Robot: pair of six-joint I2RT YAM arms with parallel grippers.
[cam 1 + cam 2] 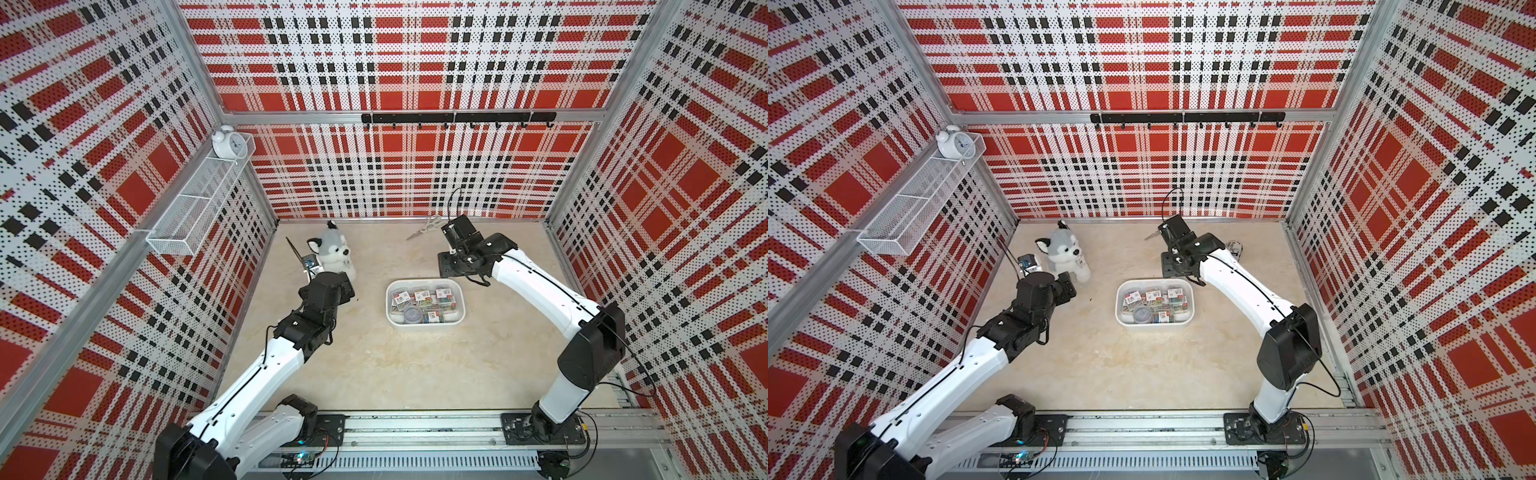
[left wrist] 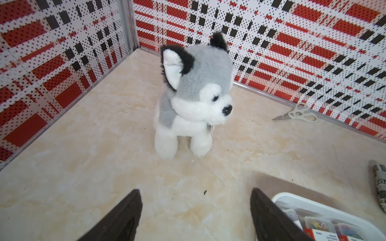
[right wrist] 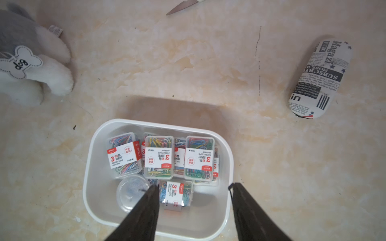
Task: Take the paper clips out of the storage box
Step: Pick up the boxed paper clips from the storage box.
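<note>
The right hand (image 3: 192, 186) hangs open just over the white storage box (image 3: 89, 167), and it holds nothing. The little cases of paper clips (image 3: 158, 158) and 1 round tub (image 3: 129, 192) lie inside the box. I see none out on the bench (image 3: 188, 62). The left hand (image 2: 195, 192) is open and empty too, near the plush dog (image 2: 194, 98). I think every case is left to lift out.

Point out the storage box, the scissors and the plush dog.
storage box (image 3: 204, 208): right wrist view, bare inner floor.
scissors (image 2: 281, 117): left wrist view, blade.
plush dog (image 2: 198, 68): left wrist view, grey forehead.
</note>
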